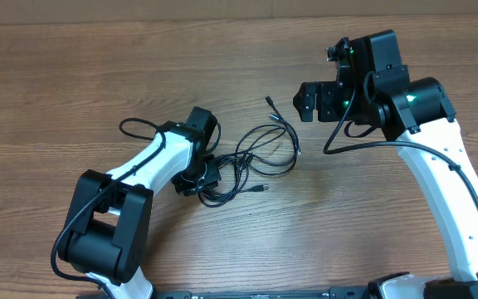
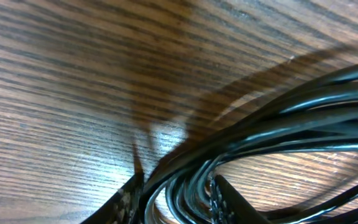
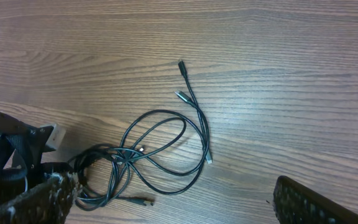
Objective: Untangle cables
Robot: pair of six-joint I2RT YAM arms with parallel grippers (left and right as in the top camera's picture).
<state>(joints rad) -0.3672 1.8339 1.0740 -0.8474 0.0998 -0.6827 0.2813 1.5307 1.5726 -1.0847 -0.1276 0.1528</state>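
Task thing: thin black flexible cables (image 1: 260,154) with small metal-tipped plugs, wound into overlapping loops.
Where: about the middle of the brown wood-grain counter (image 1: 73,75); two loose tails run out toward its far edge, and one ends in a small plug (image 1: 269,100) lying clear of the loops.
Left gripper (image 1: 206,178): down at the left end of the tangle. The wrist view shows a finger on each side of a bunch of glossy strands. The close blur makes it hard to say whether they actually pinch the strands.
Right gripper (image 3: 169,182): fingers spread wide, holding nothing, raised above the counter on the right side of the cables.
Handling: probably very light and limp, so a lifted strand sags and drags its neighbouring loops along. The smooth sheath looks slippery.
Where to hold: just behind a free plug, on a single strand outside the crossings. Grabbing the dense knot likely tightens it.
Caution: the plug tips are small, so avoid squeezing them.
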